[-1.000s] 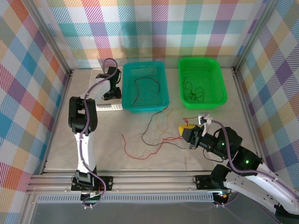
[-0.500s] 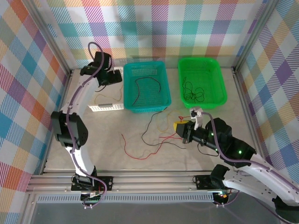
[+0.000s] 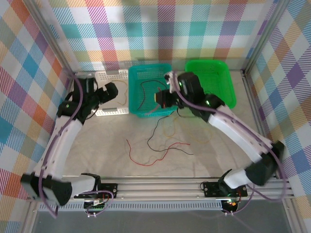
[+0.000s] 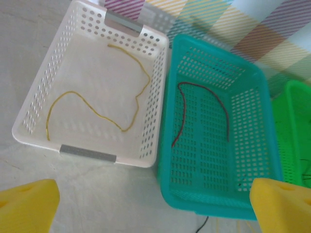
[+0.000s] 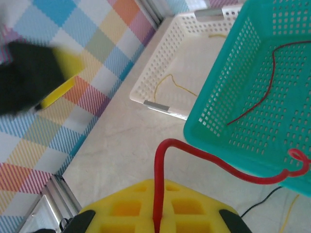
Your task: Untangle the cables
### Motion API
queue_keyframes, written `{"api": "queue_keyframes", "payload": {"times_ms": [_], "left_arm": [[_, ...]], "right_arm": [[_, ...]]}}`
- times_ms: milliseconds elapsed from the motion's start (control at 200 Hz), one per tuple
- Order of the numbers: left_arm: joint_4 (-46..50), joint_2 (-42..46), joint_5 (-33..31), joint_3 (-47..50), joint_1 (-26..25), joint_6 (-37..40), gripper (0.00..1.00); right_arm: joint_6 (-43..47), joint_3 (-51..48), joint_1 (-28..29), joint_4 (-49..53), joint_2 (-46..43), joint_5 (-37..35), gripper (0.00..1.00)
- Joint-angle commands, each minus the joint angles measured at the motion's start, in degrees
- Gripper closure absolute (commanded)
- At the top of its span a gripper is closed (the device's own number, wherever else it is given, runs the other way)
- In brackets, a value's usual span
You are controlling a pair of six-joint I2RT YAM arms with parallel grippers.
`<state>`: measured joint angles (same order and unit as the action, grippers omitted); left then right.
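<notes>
Right claw is pinched shut on a red cable. The wire rises from between its yellow pads, bends over and runs toward the near rim of the teal basket, ending in a small curl. Seen from above, this claw hangs over about the middle of the basket.

The left claw is spread wide and holds nothing. It hovers above the white basket. A yellow cable lies loose in the white basket, and a dark red one lies in the teal.

On the counter a few wires remain near each other — a red one, a black one and a faint pale strand that is hard to trace.

The step in hand looks like a delivery, with the held red cable going to the teal basket (where its own colour already lies). The next move calls for keeping the pinch over the mesh floor, so the curled tail clears the rim before the claw lets go — otherwise the wire may drape over the edge. After that, the counter's leftovers want separating one at a time.
</notes>
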<state>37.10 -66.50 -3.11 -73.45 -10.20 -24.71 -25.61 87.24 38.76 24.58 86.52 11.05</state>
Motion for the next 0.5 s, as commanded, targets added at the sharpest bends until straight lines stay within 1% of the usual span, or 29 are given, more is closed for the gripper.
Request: {"api": "queue_keyframes", "payload": {"times_ms": [0,170,280,330,405,495], "left_arm": [[-1.68,7.90,1.48,6.71,0.31,-2.62,0.00],[-2.37,18.27,1.88,16.89,0.35,-2.71,0.00],[-3.89,22.00,2.27,22.13,0.28,-2.37,0.00],[-4.50,22.76,2.18,23.93,0.36,-2.42,0.00],[-4.42,22.65,3.10,24.25,0.29,-2.01,0.00],[-4.22,22.16,3.11,23.84,0.30,-1.35,0.00]], "right_arm": [[0.55,10.82,-3.75,4.09,11.66,9.88,1.00],[-0.45,30.30,-6.25,11.13,30.11,14.47,1.00],[-1.59,42.95,-6.77,16.74,40.91,16.89,1.00],[-1.80,48.40,-6.77,19.65,45.69,16.92,1.00],[-2.30,53.16,-7.06,21.73,50.62,16.21,1.00],[-4.75,54.25,-8.14,21.89,54.41,15.76,1.00]]}}
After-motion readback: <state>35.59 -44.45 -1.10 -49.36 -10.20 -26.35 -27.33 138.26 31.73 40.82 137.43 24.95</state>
